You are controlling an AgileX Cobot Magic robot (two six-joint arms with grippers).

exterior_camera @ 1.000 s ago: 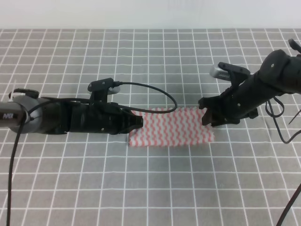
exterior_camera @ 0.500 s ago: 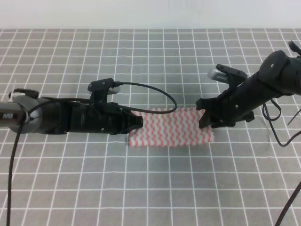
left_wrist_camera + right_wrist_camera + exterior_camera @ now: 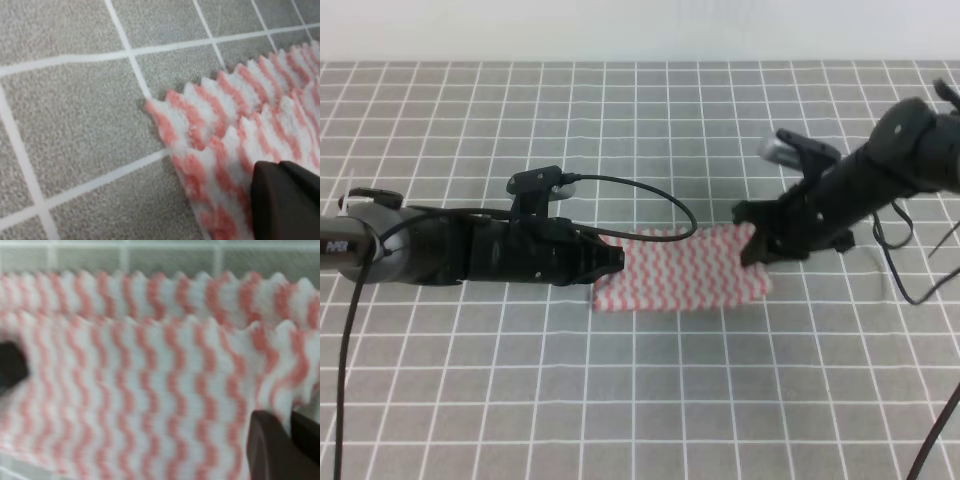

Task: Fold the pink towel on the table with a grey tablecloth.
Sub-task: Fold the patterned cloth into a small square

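Observation:
The pink towel (image 3: pixel 680 270) lies in two layers on the table with a grey tablecloth (image 3: pixel 640 400), near the middle. My left gripper (image 3: pixel 618 258) lies low and is shut on the towel's left edge. The left wrist view shows its dark tip (image 3: pixel 287 200) on the striped cloth (image 3: pixel 240 125) over the grey grid (image 3: pixel 75 125). My right gripper (image 3: pixel 755 240) is shut on the towel's right edge, which is raised a little off the table. In the right wrist view its fingers (image 3: pixel 290 445) pinch the zigzag cloth (image 3: pixel 150 375).
A black cable (image 3: pixel 660 200) loops from the left arm over the tablecloth just behind the towel. Thin cables (image 3: pixel 910 270) hang from the right arm at the far right. The grey grid cloth runs on all sides of the towel.
The right gripper has risen and shifted slightly left, lifting the towel's right edge with it. The left arm has not moved.

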